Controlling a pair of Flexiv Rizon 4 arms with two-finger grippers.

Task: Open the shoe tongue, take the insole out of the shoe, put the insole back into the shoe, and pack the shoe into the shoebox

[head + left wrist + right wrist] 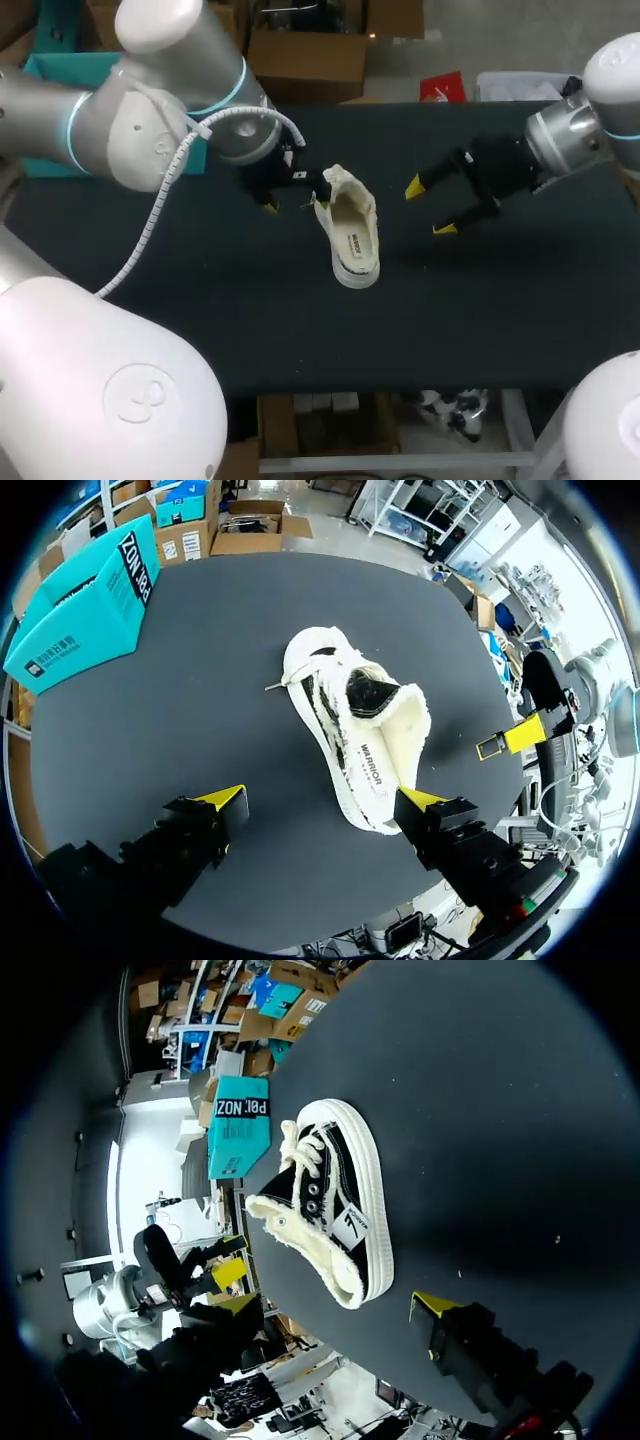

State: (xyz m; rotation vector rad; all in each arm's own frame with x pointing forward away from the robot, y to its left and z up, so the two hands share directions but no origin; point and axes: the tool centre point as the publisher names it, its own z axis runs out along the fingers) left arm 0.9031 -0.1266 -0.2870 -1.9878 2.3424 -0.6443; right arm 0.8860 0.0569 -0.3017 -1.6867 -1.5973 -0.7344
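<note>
One shoe (351, 235) stands near the middle of the dark table (200, 300), sole down and fleece-lined mouth facing up, so the insole (356, 243) shows inside it. The upper is black with a white sole, and the laces (300, 665) lie loose at the far end, one lace tip trailing onto the table.

The left gripper (288, 200) hangs just beside the shoe's lace end, released and holding nothing. In its own wrist view the two yellow tips stand wide apart, with the shoe ahead of them and one tip close to its rim. The right gripper (430, 208) is on the shoe's other side, apart from it — fingers spread, nothing between them. No object lies between either gripper and the shoe.

One teal shoebox (85, 605) sits at the table's far left edge, well apart from the shoe and partly hidden behind the left arm in the head view.

Among the printed spots are a dark line of lettering on the insole, a small white tag (350, 1225) on the shoe's black side, and large dark characters on the shoebox's side.
</note>
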